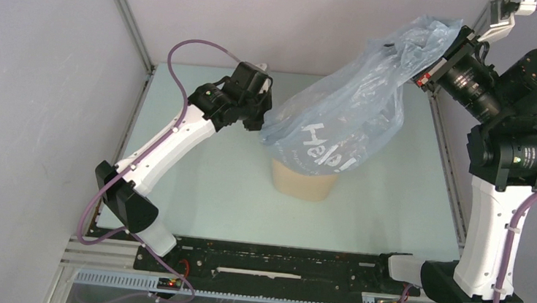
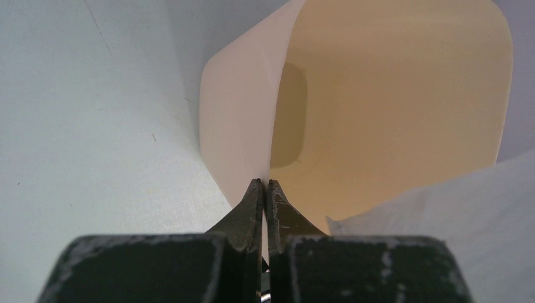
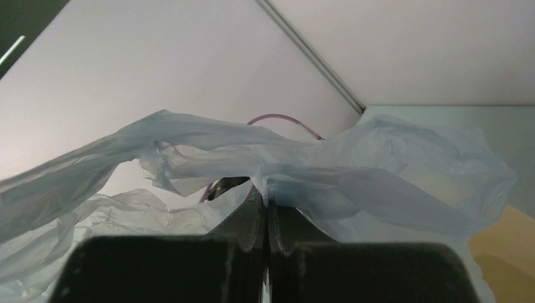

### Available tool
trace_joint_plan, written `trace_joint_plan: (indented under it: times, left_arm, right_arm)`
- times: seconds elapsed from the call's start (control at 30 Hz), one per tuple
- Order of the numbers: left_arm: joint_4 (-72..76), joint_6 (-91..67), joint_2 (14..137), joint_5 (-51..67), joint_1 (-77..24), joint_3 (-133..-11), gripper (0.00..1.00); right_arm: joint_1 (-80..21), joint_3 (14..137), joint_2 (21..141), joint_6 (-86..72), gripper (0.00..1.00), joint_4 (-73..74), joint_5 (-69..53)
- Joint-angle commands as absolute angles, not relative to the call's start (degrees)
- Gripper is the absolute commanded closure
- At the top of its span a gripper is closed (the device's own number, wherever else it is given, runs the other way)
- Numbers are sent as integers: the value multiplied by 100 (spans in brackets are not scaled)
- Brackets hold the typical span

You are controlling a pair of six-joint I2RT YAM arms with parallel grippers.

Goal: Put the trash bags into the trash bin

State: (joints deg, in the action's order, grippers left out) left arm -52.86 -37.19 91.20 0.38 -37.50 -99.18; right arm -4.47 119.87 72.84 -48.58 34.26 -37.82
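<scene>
The cream-beige trash bin (image 1: 303,182) stands mid-table, its upper part hidden under the pale-blue trash bag (image 1: 357,108). My left gripper (image 1: 262,124) is at the bin's left rim. In the left wrist view its jaws (image 2: 264,183) are shut on the thin edge of the bin's wall (image 2: 240,107), and I see into the bin, with bag plastic (image 2: 454,214) at lower right. My right gripper (image 1: 425,71) is raised at the back right, shut on a bunched edge of the bag (image 3: 378,164), which hangs from it toward the bin. A corner of the bin (image 3: 505,246) shows there.
The pale green table (image 1: 196,189) is enclosed by grey walls and a metal frame post (image 1: 127,14) at the back left. A black rail (image 1: 278,264) runs along the near edge between the arm bases. A purple cable (image 1: 187,45) loops over the left arm.
</scene>
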Motion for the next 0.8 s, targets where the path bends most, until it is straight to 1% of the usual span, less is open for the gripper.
trace_joint_plan:
  times: [0.0, 0.1, 0.2, 0.43, 0.57, 0.67, 0.77]
  left_arm:
    - [-4924, -3897, 8982, 329, -3789, -10076, 98]
    - [-4909, -3927, 8984, 307, -3791, -10087, 99]
    - [-4904, -3950, 8985, 273, -3794, -10073, 99]
    - [-4905, -3963, 8987, 204, -3794, -10050, 99]
    - [-4896, -3998, 9030, 237, -3790, -10108, 99]
    - [-4896, -4023, 9053, 268, -3793, -10171, 98]
    - [-4870, -4041, 9062, 302, -3795, -10195, 98]
  right_arm:
    - [-465, 12293, 7361, -3922, 100, 4063, -3327]
    - [-383, 13174, 7616, -3447, 100, 4804, -3035]
    - [-260, 13508, 7654, -3337, 100, 4998, -3023]
    - [154, 13471, 7438, -3482, 100, 4838, -3154]
    - [161, 13050, 7366, -3652, 100, 4576, -3441]
    - [54, 12924, 7434, -3668, 100, 4612, -3377]
    - [-589, 12807, 7542, -3660, 100, 4555, -3028]
